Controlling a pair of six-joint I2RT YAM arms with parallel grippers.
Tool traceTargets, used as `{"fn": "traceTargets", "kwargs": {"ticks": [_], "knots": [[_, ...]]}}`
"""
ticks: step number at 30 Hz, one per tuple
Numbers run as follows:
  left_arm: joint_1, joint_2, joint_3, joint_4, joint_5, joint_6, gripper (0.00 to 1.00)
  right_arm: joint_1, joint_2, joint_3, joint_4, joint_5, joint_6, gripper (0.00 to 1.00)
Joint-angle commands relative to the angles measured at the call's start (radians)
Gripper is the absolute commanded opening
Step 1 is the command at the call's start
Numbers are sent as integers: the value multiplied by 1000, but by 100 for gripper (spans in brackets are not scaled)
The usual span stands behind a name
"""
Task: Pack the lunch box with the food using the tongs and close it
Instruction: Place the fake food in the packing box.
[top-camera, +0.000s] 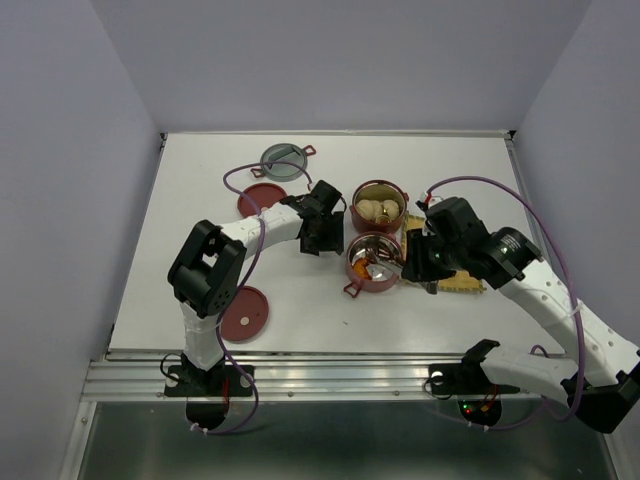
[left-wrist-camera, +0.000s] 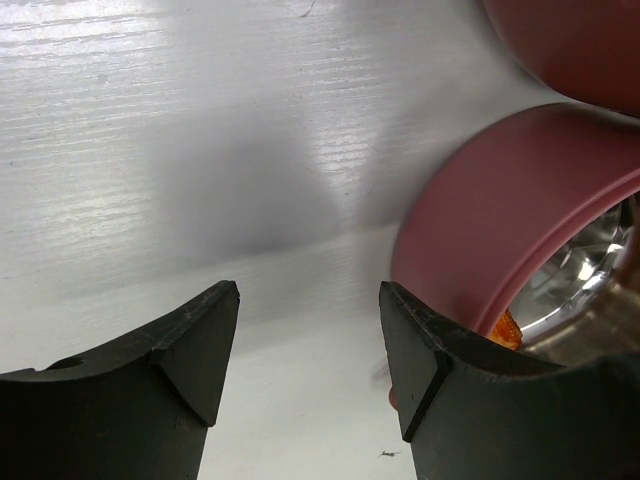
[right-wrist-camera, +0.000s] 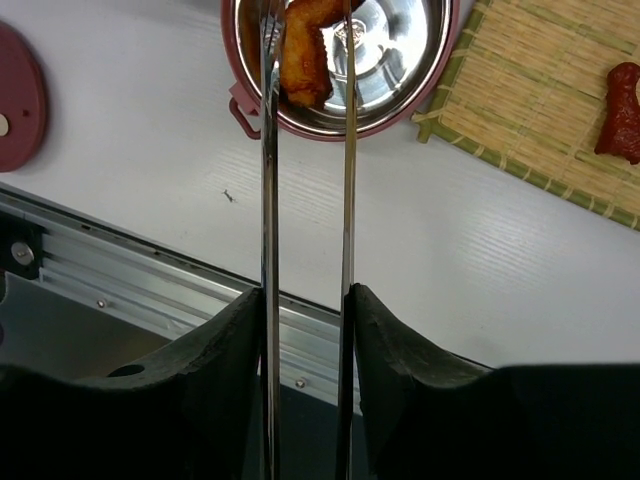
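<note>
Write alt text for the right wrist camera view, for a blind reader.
The right hand grips silver tongs whose arms reach to an orange-brown fried piece over a steel-lined red bowl. A yellow woven mat holding a red piece lies to the right.

On your counter (top-camera: 300, 330), the far bowl (top-camera: 404, 200) holds buns (top-camera: 375, 209) just behind the near bowl (top-camera: 372, 289), where a fried piece (right-wrist-camera: 303, 50) sits between the tongs (right-wrist-camera: 268, 200). Right of both lies the mat (right-wrist-camera: 540, 90), another piece (right-wrist-camera: 622, 112) on it; a lid (top-camera: 245, 312) rests near the front-left corner.
</note>
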Motion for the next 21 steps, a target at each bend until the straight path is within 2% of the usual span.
{"fn": "traceTargets", "kwargs": {"ticks": [1,6,10,18,21], "knots": [[6,-63,16,-17,-18,20,70,-9,-22,34,22,94,25,43],[10,-72,19,-25,-31,29,70,-9,-48,71,-81,290,111,41],[20,-83,19,-31,-36,36,70,-9,-64,76,-166,443,243,41],[36,-107,26,-43,-42,59,70,-9,-88,45,-321,554,441,41],[41,-113,26,-48,-42,69,69,-9,-116,8,-324,562,491,41]]}}
